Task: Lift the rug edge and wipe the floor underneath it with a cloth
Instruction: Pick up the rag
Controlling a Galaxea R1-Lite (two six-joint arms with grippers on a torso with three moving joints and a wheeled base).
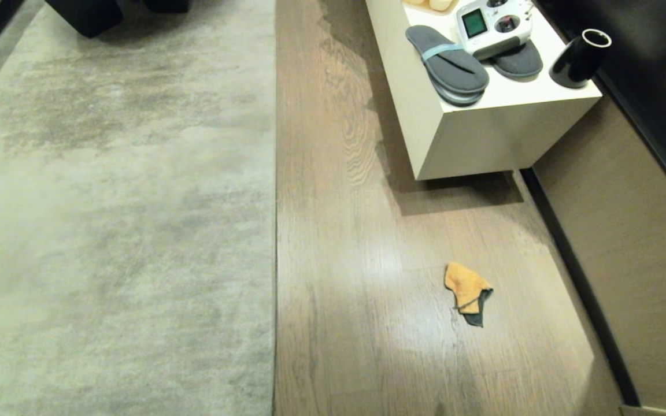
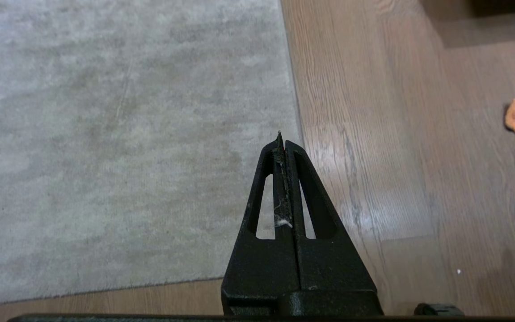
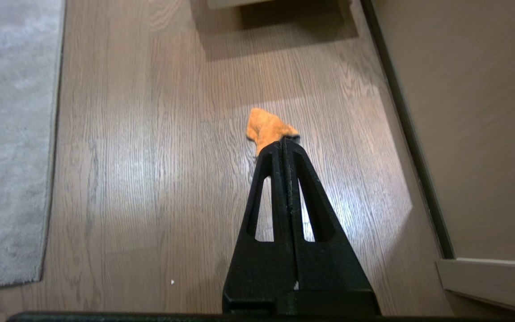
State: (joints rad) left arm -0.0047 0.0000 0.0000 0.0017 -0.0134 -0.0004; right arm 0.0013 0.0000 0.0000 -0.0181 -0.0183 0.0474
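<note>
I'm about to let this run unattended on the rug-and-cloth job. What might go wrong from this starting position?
1. The rug edge lies flat on the floor, so the shut left gripper may slide over it rather than get under.
2. The cloth is small and crumpled; the shut right gripper could push it along instead of picking it up.
3. The white cabinet stands close beside the cloth, a possible obstacle for the right arm.

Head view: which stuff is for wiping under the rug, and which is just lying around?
For the job:
- rug edge, flat
- floor
- orange cloth, lying on the floor, apart from the rug

Just lying about:
- grey slippers on the low white cabinet
- remote controller
- black cup
</note>
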